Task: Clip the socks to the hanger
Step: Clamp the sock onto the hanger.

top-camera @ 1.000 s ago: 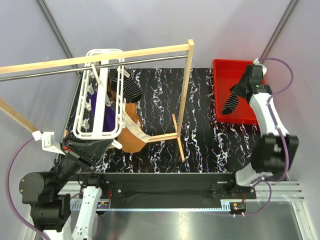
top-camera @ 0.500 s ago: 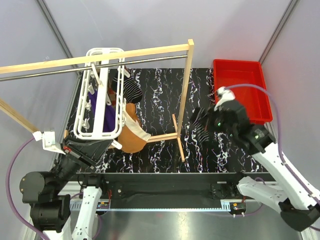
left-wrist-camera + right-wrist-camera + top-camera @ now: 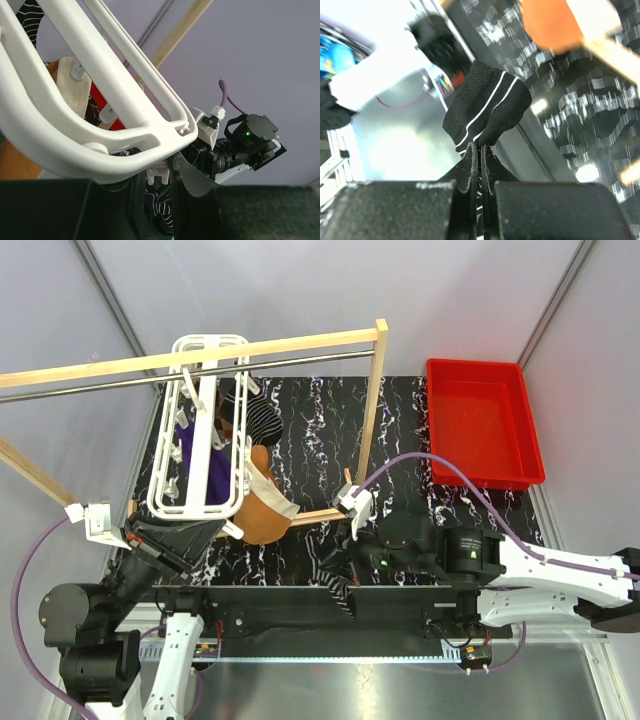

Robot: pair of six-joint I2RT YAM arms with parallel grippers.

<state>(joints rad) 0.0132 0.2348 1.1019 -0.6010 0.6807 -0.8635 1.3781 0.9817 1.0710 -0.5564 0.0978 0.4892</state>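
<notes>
Seen from above: a black marbled surface (image 3: 320,430) spanned by a wooden-post frame (image 3: 371,410) with a metal rod (image 3: 300,361). Hung from that rod, well to the left of the right fingers, a large white lattice hanger (image 3: 160,460), its near end down at the left fingers. Far off to the right of both pairs of fingers, a red bin (image 3: 485,420). Already dangling under the hanger: an orange-brown sock (image 3: 262,515), a purple sock (image 3: 205,468) and a black striped sock (image 3: 262,418).

Left fingers (image 3: 160,189) closed round a small white clip (image 3: 159,172) at the hanger's near corner, apparently pinching it. Impossible to tell whether the clip's mouth is open. Right fingers (image 3: 480,165) clenched flat on a second striped sock (image 3: 485,107), black with thin white lines, most of it hanging free beyond the fingertips. That held sock over the near edge of the surface, between the two arms, to the right of the left fingers and not yet at the clip.

Step in hand, by the look of it: carrying this sock to the pinched clip. Best approach probably from the right and low, passing on the near side of the frame's wooden foot and clear of the orange-brown sock. Offer only a thin edge of fabric to the clip's mouth, not a bunched fold. Hold the left fingers steady so the light hanger does not swing. Loosen the right fingers only once the clip visibly bites.
</notes>
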